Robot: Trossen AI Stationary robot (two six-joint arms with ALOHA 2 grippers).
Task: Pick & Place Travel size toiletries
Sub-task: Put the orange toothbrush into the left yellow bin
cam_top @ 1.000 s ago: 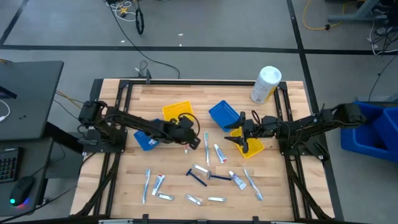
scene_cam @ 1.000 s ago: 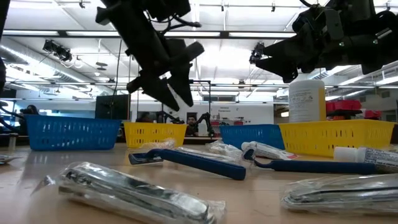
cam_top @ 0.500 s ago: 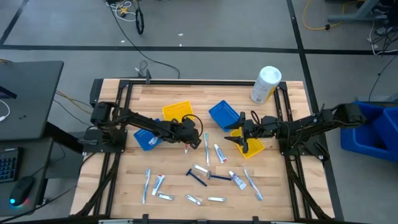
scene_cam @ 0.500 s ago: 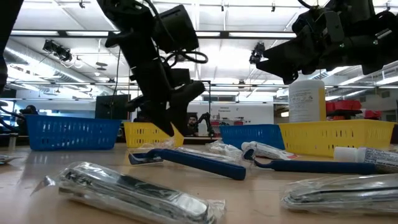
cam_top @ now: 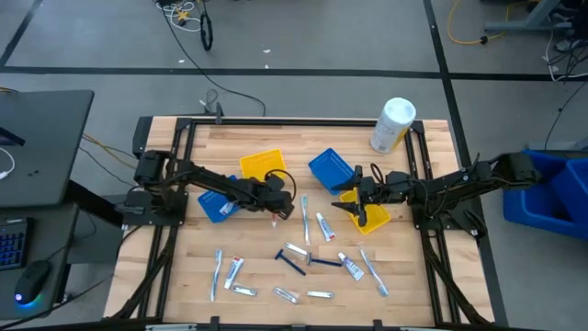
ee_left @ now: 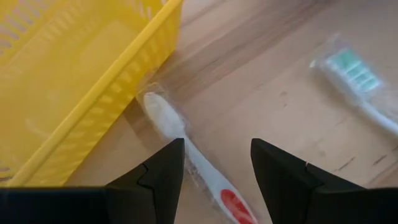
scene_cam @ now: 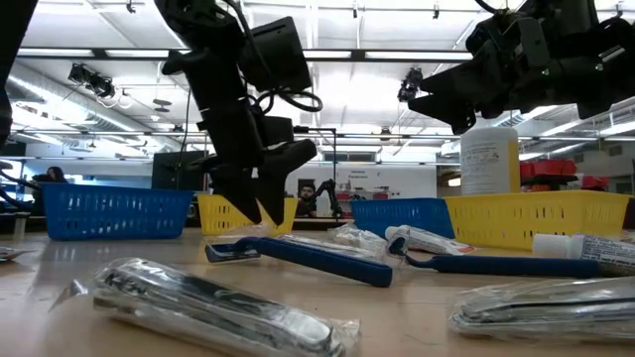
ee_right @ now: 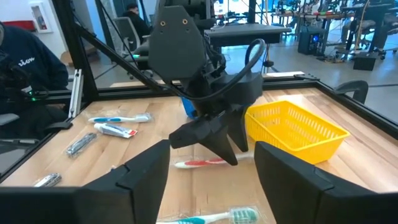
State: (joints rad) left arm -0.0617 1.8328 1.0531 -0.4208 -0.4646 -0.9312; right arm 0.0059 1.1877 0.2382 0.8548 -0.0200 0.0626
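A wrapped white-and-red toothbrush (ee_left: 180, 140) lies flat on the wood beside a yellow bin (ee_left: 68, 87). My left gripper (cam_top: 278, 213) hangs low over it, open, slanting down, one finger on each side of its handle; I see no touch. More wrapped toothbrushes, toothpaste tubes (cam_top: 323, 225) and a dark blue razor (cam_top: 294, 264) lie scattered toward the table's near edge. My right gripper (cam_top: 354, 198) waits open and level above the other yellow bin (cam_top: 372, 221), holding nothing.
Two blue bins (cam_top: 216, 208) (cam_top: 329, 169) stand near the yellow ones. A large white container (cam_top: 393, 124) stands at the far right corner. A toothbrush with green bristles (ee_left: 357, 78) lies just right of my left gripper. A person sits beyond the table (ee_right: 28, 59).
My left gripper has come down toward the table and tipped more steeply, ending low over the white-and-red toothbrush by the yellow bin. Its fingers have stayed apart.
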